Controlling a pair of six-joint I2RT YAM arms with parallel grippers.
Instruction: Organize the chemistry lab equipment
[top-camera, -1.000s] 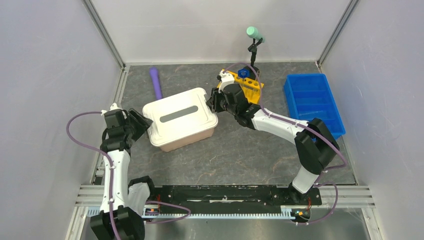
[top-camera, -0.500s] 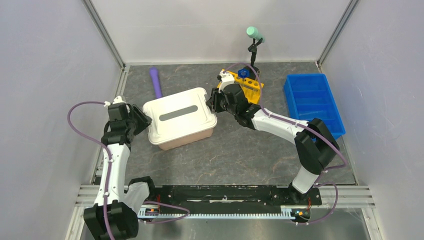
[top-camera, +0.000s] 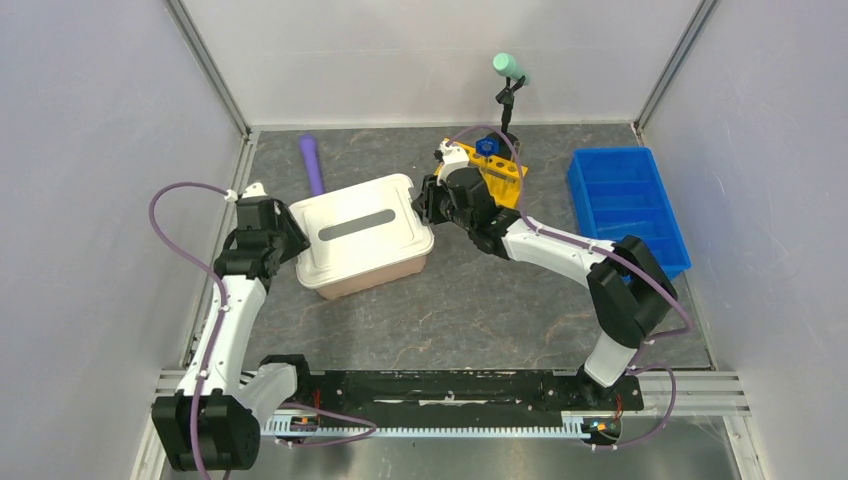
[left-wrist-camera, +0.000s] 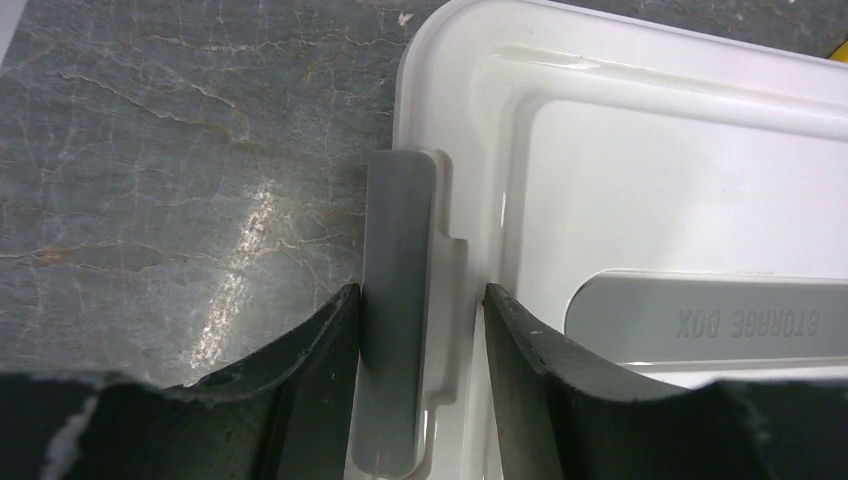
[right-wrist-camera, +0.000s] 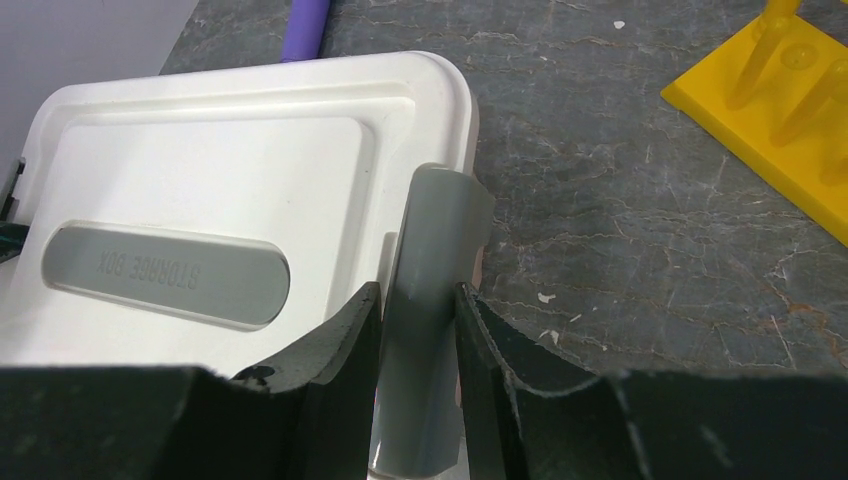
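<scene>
A storage box (top-camera: 365, 262) with a white lid (left-wrist-camera: 650, 190) sits mid-table, a grey latch at each end. My left gripper (left-wrist-camera: 420, 295) is at its left end, its part-open fingers on either side of the left latch (left-wrist-camera: 398, 240). At the box's right end, my right gripper (right-wrist-camera: 418, 290) is shut on the raised right latch (right-wrist-camera: 440, 225). Of the chemistry lab equipment I see only tubes standing in a yellow rack (top-camera: 498, 172), one with a blue cap (top-camera: 487, 147). The box's contents are hidden.
A purple cylinder (top-camera: 312, 165) lies behind the box. A black stand with a mint-green top (top-camera: 508, 68) rises at the back wall. A blue compartment bin (top-camera: 625, 205) sits at the right. Walls close in on three sides.
My left arm has reached forward along the box's left end, and its jaws have narrowed around the latch. The right arm and the box have not moved.
</scene>
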